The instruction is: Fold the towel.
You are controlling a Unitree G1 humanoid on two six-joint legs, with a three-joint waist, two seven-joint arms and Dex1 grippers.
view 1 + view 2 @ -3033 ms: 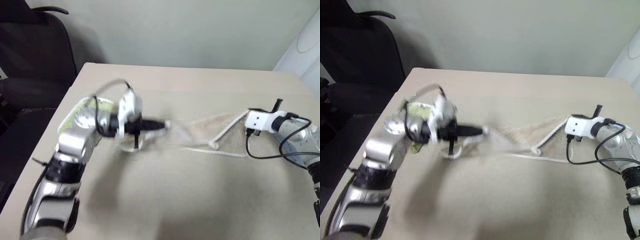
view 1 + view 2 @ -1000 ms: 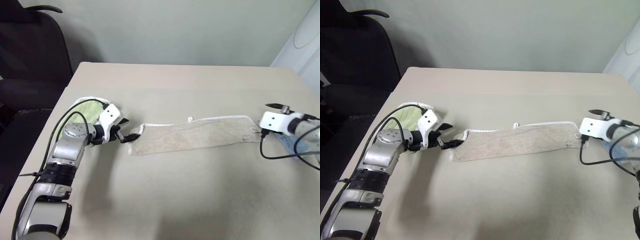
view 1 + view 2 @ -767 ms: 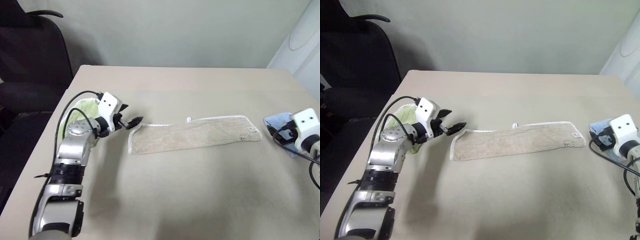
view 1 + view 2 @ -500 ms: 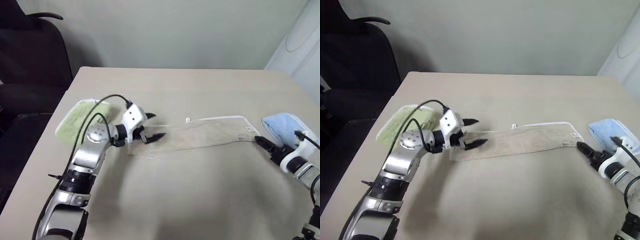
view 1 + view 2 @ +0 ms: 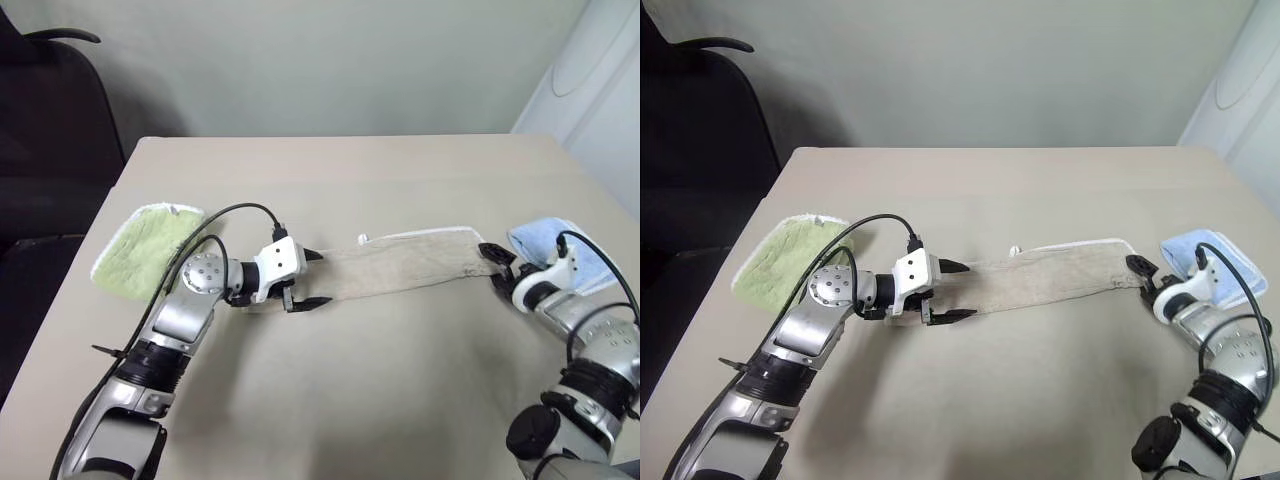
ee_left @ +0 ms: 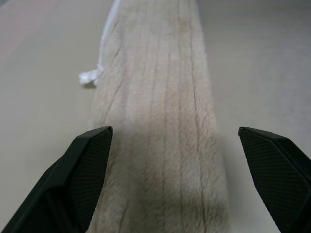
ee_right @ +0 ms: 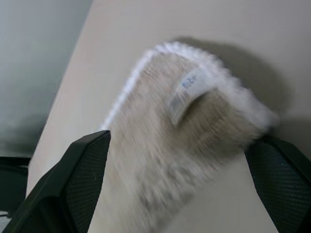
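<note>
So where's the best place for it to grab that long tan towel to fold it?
Probably the two short ends. The towel lies flat as a long narrow strip, and an open claw already sits at each end: the left claw and the right claw. Each could come in lengthwise, low over the table, and pinch its end's edge.

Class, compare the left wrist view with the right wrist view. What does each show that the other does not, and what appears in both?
Left wrist view alone: the towel's ribbed length running away from the open left gripper, with a small white loop at its stitched edge.

Right wrist view alone: the towel's rounded end with a small white label sewn on it, framed by the open right gripper.

Both: the beige towel lying flat on the tan table, with two black fingers apart on either side of it, not closed on it.
</note>
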